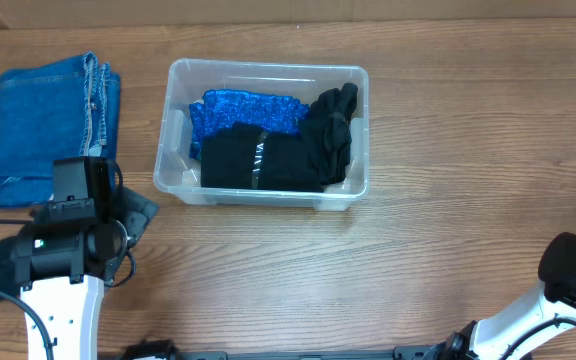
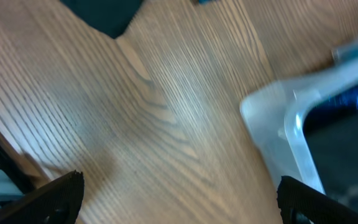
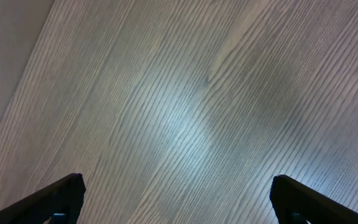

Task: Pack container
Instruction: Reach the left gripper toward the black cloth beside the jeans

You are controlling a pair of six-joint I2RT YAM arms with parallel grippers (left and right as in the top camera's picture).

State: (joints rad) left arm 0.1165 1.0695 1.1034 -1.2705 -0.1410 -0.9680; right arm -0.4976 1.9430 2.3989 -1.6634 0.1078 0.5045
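Though it's clear, container (image 1: 268,78) holds clothes (image 1: 230,160).

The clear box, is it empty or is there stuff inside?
Not empty. The container holds a shiny blue cloth and black clothes, which cover most of its floor.

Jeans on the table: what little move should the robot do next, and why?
Probably swing the left gripper over to the folded jeans. It is open, empty and nearest, and they are still outside the container.
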